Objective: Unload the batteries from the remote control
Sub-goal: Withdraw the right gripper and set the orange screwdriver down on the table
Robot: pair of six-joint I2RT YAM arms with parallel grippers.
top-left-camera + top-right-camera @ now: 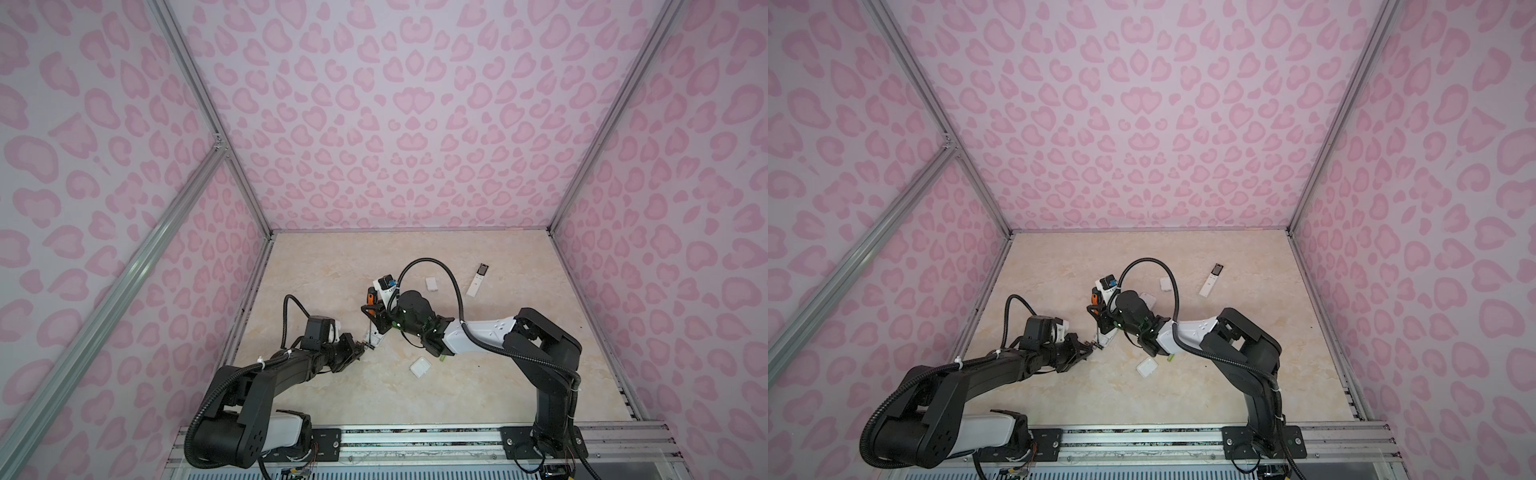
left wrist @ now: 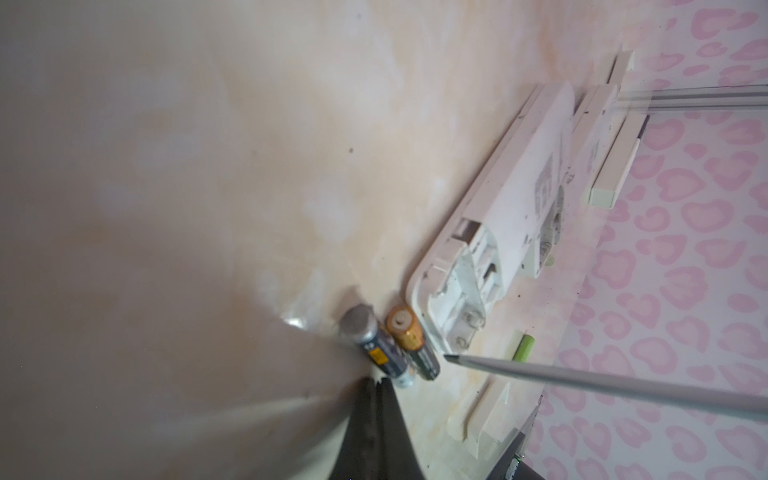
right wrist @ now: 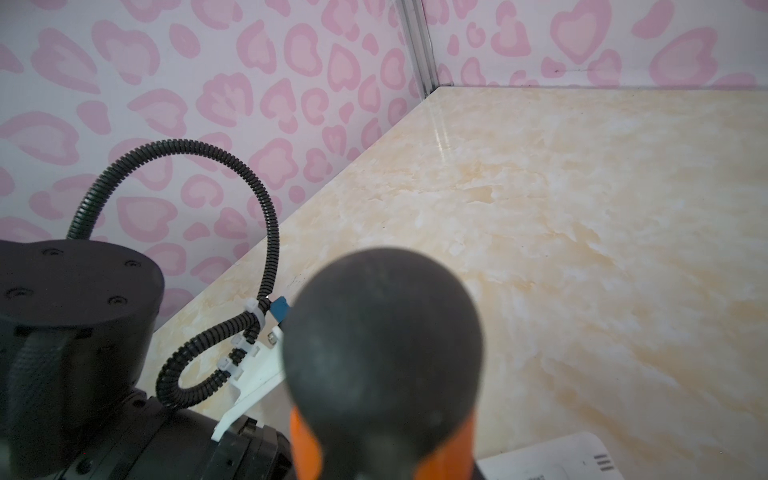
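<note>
Batteries: two dark batteries [image 2: 376,347] lie side by side on the table [image 2: 208,208], just beside the end of the remote control [image 2: 511,199]. A lime-green battery [image 2: 523,347] lies apart, on the remote's other side.
Remote: back up, its compartment [image 2: 465,282] uncovered.
Left pincer: the left gripper [image 2: 376,384] is pressed together with nothing between, its tips just beside the dark pair's near ends.
Right pincer: the right gripper [image 1: 375,313] is clamped on the orange-handled screwdriver [image 3: 382,353], whose blade tip sits at the remote's open end.

Cream marbled table [image 1: 498,395] is carrying remotes, batteries and a cover.
An opened white remote [image 2: 498,232] is lying just beside two dark batteries [image 2: 409,336], a lime-green battery [image 2: 523,347] near them; a white cover [image 1: 419,367] and a slim remote [image 1: 477,280] are lying well apart.
</note>
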